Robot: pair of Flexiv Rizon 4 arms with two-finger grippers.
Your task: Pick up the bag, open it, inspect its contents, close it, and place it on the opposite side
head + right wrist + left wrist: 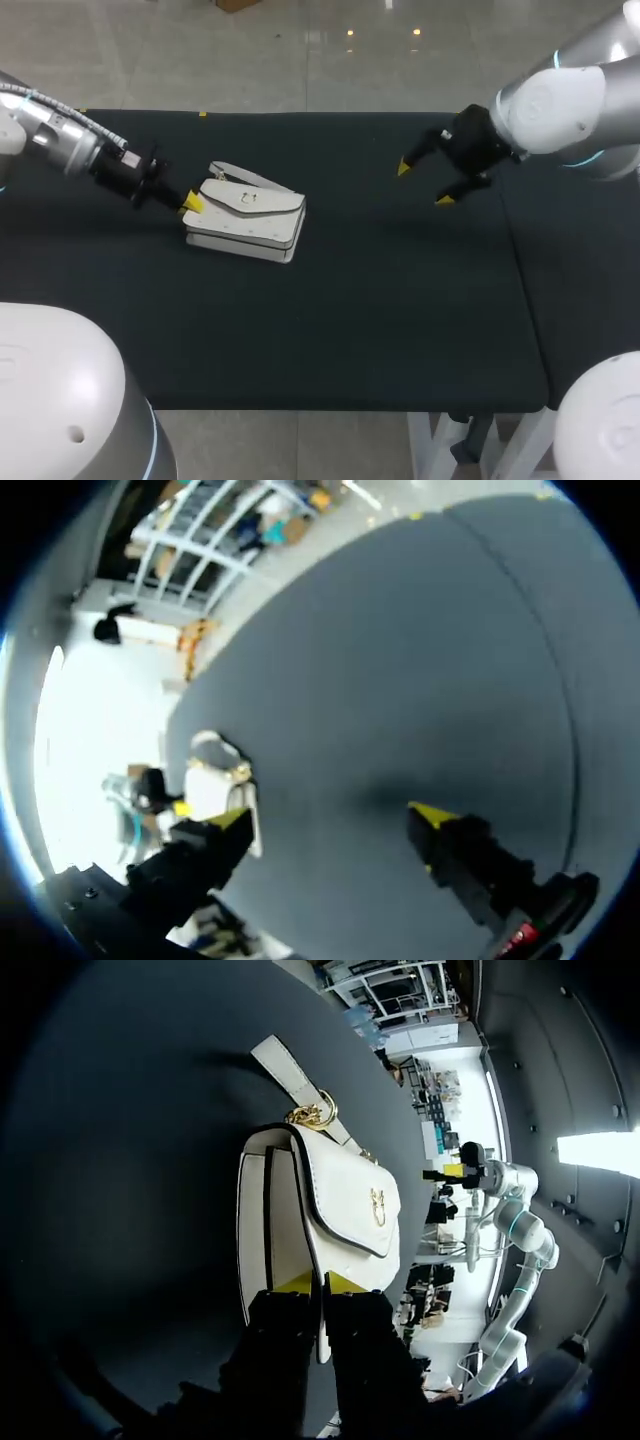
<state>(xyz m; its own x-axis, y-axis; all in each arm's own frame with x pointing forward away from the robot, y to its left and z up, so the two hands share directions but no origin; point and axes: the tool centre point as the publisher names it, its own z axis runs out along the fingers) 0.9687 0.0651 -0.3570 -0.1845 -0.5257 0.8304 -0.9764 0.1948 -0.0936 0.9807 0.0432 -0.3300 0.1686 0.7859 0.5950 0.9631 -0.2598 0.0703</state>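
A white bag (246,221) with a gold clasp lies on the black table (380,320), left of the middle, with its flap closed and its strap (246,178) trailing behind it. My left gripper (192,203) is at the bag's left end. In the left wrist view this gripper (318,1282) is shut on the edge of the bag (340,1195), a thin white rim pinched between the yellow tips. My right gripper (424,184) hangs open over the table's right half, well away from the bag. The right wrist view shows that gripper (335,818) with nothing between its fingers and the bag (213,785) far ahead.
A seam in the table top runs under my right arm. My arms' white bases stand at the near left corner (60,400) and the near right corner (600,420).
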